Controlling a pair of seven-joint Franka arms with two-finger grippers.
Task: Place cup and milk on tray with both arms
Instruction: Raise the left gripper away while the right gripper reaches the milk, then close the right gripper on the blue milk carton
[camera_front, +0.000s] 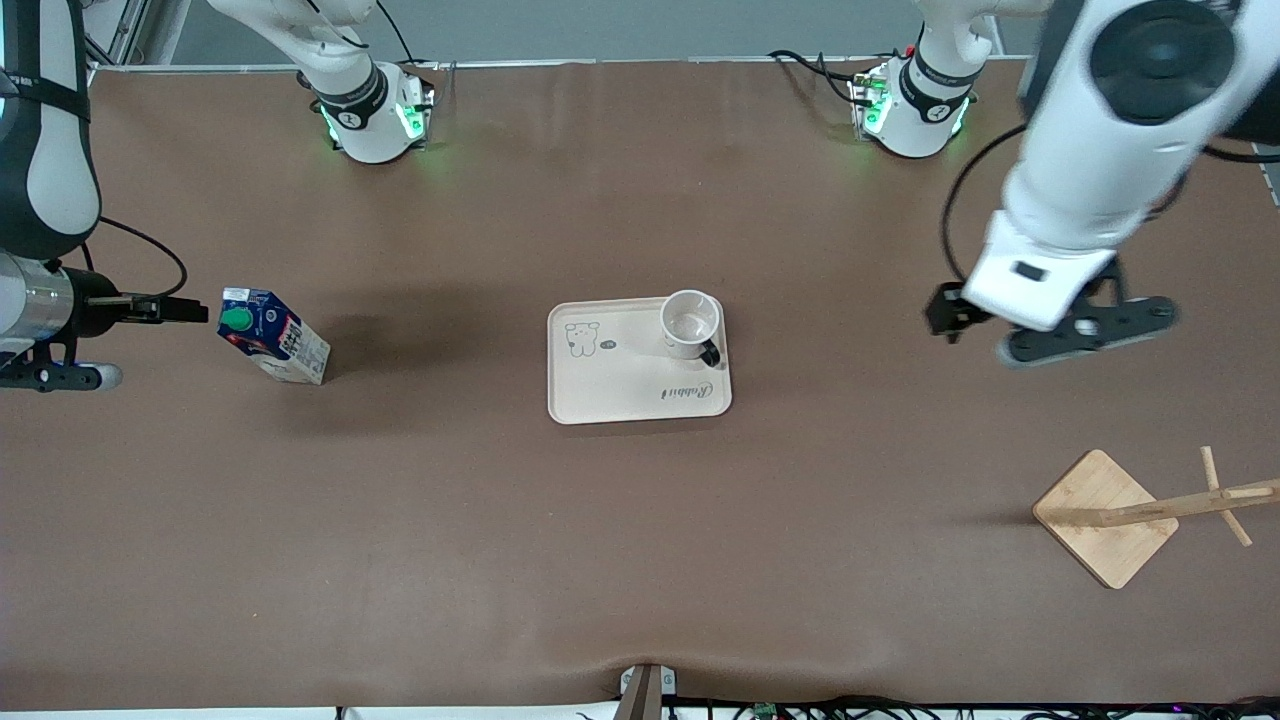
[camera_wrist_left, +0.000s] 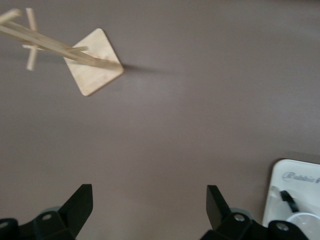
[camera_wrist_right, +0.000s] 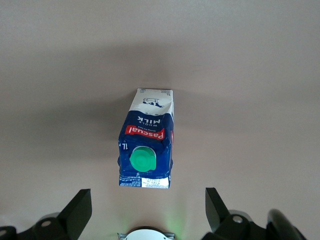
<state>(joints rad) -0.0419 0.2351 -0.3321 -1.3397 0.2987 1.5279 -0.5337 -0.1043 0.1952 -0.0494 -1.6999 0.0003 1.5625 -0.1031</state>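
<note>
The cream tray (camera_front: 620, 385) lies in the middle of the table. The white cup (camera_front: 689, 324) stands upright on it, in the corner toward the left arm's end and farther from the front camera. The blue milk carton (camera_front: 274, 335) with its green cap stands on the bare table toward the right arm's end. My right gripper (camera_front: 180, 311) hangs beside the milk (camera_wrist_right: 147, 145), open (camera_wrist_right: 148, 207), nothing between its fingers. My left gripper (camera_front: 948, 315) hovers over bare table between the tray and the left arm's end, open (camera_wrist_left: 148, 205) and empty. The left wrist view catches the tray (camera_wrist_left: 295, 185) and the cup (camera_wrist_left: 301, 221) at its edge.
A bamboo stand (camera_front: 1105, 516) with a square base and a slanted pole with pegs sits toward the left arm's end, nearer the front camera than the tray; it also shows as the stand (camera_wrist_left: 94, 62) in the left wrist view. Both arm bases (camera_front: 375, 115) glow green.
</note>
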